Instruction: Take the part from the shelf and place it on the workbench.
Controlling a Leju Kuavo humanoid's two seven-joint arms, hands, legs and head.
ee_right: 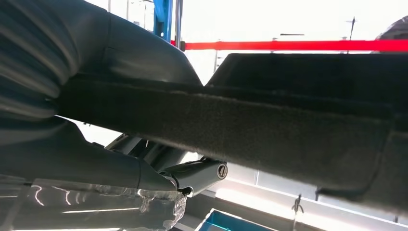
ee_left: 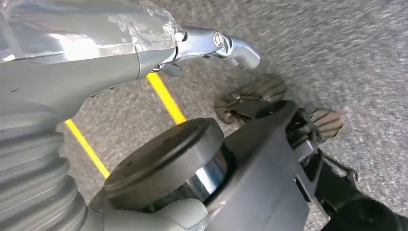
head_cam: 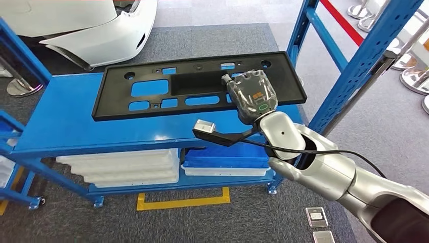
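right robot hand grips black part above blue shelf.

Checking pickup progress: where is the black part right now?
In the head view, the black part is held above the blue shelf, its right end under the right hand.

Left hand hanging over grey carpet, fingers apart, holding nothing, yellow floor tape beneath.

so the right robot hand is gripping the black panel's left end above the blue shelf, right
Not quite: the head view shows the right robot hand gripping the black panel at its right end, not its left. The panel is held above the blue shelf.
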